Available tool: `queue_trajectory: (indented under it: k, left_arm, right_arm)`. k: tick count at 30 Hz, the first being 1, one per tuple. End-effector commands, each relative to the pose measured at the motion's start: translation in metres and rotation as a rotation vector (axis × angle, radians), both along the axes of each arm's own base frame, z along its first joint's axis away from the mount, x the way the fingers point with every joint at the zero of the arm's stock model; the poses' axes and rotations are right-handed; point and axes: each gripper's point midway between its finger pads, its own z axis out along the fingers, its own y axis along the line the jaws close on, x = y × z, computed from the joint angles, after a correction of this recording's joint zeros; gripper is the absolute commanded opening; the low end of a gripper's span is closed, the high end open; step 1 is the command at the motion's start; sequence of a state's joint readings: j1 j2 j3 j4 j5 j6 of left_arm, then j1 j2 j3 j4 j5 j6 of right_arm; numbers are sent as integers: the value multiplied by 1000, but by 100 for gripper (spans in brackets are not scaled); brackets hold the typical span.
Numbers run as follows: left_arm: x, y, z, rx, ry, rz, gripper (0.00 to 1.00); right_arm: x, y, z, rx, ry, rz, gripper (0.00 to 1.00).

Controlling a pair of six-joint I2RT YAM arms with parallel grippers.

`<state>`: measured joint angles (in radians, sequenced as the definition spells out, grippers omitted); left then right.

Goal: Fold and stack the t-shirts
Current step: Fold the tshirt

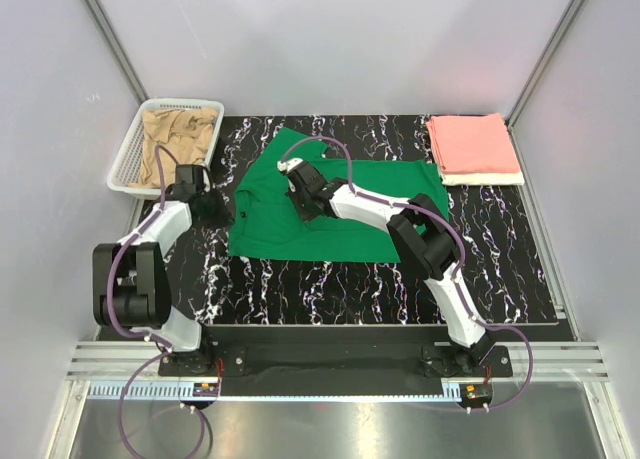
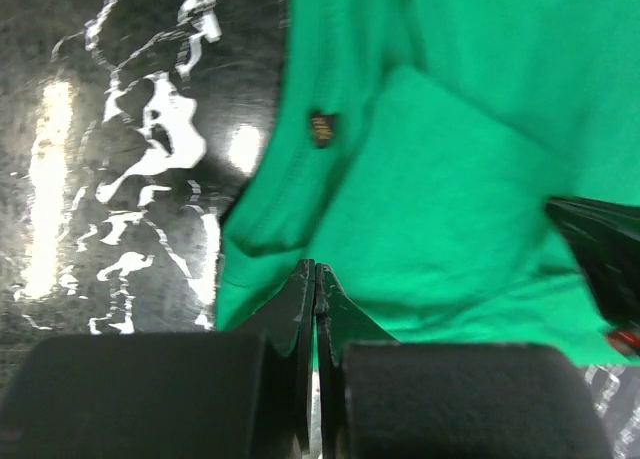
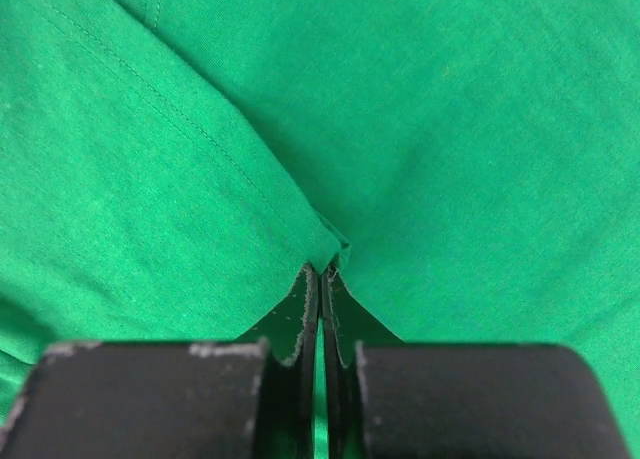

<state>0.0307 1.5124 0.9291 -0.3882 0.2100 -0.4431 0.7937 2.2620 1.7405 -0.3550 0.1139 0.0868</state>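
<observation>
Grippers closed at green t-shirt.
Right gripper pinches a central pucker; left gripper, shut at nine o'clock edge, may slip, skewing the fold.

Right claw closed tip to tip, pinching a small pucker of the green t-shirt. Creases fan out from the pinch. Green cloth fills the view.

A white mesh basket sits at the far-left corner of the black marbled tabletop.
</observation>
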Motion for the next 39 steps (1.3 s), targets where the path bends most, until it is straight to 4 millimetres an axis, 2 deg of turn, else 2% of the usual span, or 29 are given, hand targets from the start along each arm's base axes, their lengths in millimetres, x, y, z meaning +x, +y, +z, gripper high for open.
queue_trajectory:
  k: [1, 8, 12, 17, 19, 24, 36, 39]
  left_arm:
    - [13, 16, -1, 75, 0, 28, 0]
    - [12, 23, -29, 125, 104, 28, 0]
    - [10, 18, -36, 142, 121, 7, 0]
    - [2, 26, -52, 195, 199, 13, 0]
    - [1, 34, -52, 236, 205, 27, 0]
    - [0, 29, -52, 274, 208, 8, 0]
    - [-5, 33, -50, 344, 216, 25, 0]
    - [-5, 35, -46, 355, 208, 34, 0]
  right_arm:
    - [15, 9, 45, 78, -92, -26, 1]
    - [18, 5, 51, 89, -115, -62, 0]
    - [16, 5, 50, 99, -110, -71, 0]
    - [16, 1, 53, 105, -116, -110, 0]
    - [17, -3, 53, 105, -119, -136, 0]
    - [18, -10, 51, 100, -126, -181, 0]
    - [22, -27, 38, 72, -113, -243, 0]
    - [23, -31, 40, 63, -122, -256, 2]
